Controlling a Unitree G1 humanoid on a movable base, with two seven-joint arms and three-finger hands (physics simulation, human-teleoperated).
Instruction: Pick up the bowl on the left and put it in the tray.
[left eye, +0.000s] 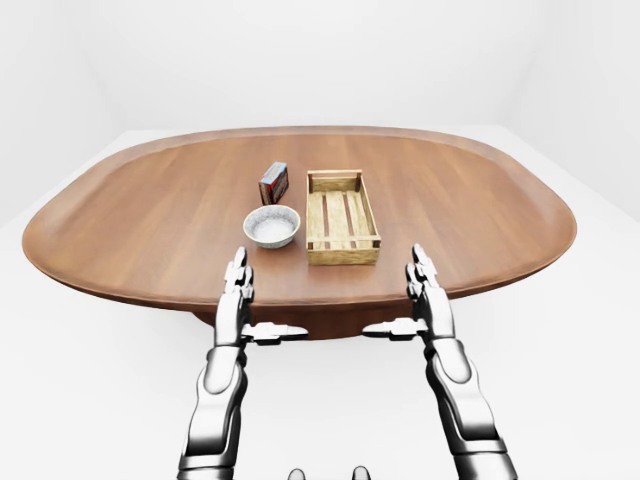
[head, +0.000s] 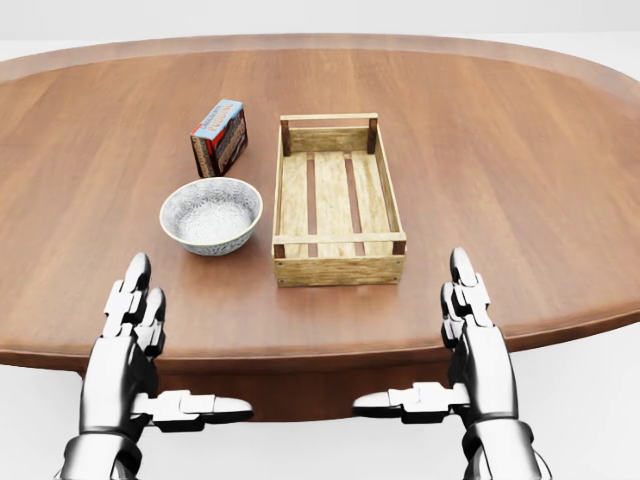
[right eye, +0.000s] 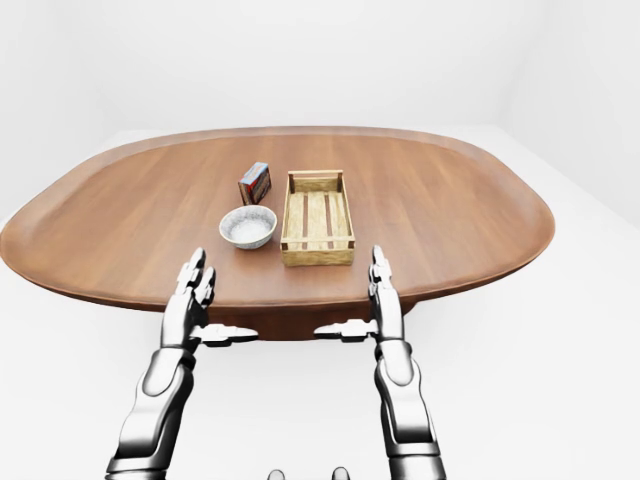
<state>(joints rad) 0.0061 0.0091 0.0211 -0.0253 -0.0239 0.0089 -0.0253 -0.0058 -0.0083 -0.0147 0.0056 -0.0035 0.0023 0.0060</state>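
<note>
A patterned white bowl (head: 211, 215) stands on the brown oval table (head: 500, 150), just left of a slatted wooden tray (head: 337, 197) that holds nothing. My left hand (head: 150, 365) hovers at the table's near edge, below the bowl in the head view, fingers stretched flat and thumb out to the side, holding nothing. My right hand (head: 445, 355) mirrors it below the tray's right corner, open as well. Both hands stay apart from the bowl and the tray.
A small red and blue box (head: 220, 137) stands just above the bowl, close to the tray's upper left corner. White floor and walls surround the table (left eye: 120, 210).
</note>
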